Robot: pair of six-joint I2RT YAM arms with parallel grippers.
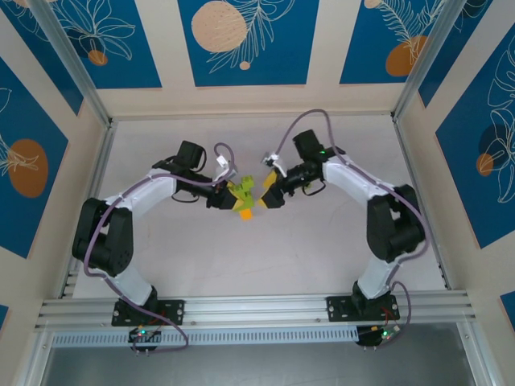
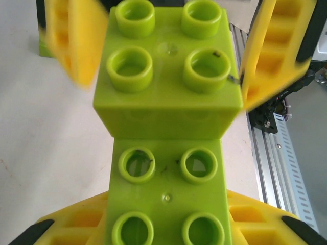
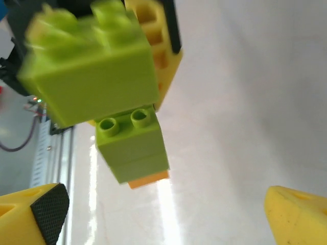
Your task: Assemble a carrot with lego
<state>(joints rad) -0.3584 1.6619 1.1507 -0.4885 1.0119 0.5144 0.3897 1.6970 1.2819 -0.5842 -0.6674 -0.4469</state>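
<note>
The carrot (image 1: 243,193) hangs above the middle of the table: a lime-green lego cluster with an orange brick (image 1: 246,214) at its lower end. My left gripper (image 1: 229,196) is shut on it, with its yellow fingers (image 2: 255,219) pressed against both sides of a green brick (image 2: 166,189). My right gripper (image 1: 269,193) stands open just right of the carrot. Its fingers (image 2: 273,51) flank the upper green brick (image 2: 168,76) without touching it. In the right wrist view the green bricks (image 3: 130,148) and the orange brick (image 3: 148,179) hang beyond my open right gripper (image 3: 163,217).
The pale table (image 1: 322,249) is walled on three sides by blue-and-cream panels. An aluminium rail (image 1: 257,310) runs along the near edge, where both arm bases are bolted. That rail (image 2: 271,163) also lies under the carrot's right side in the left wrist view.
</note>
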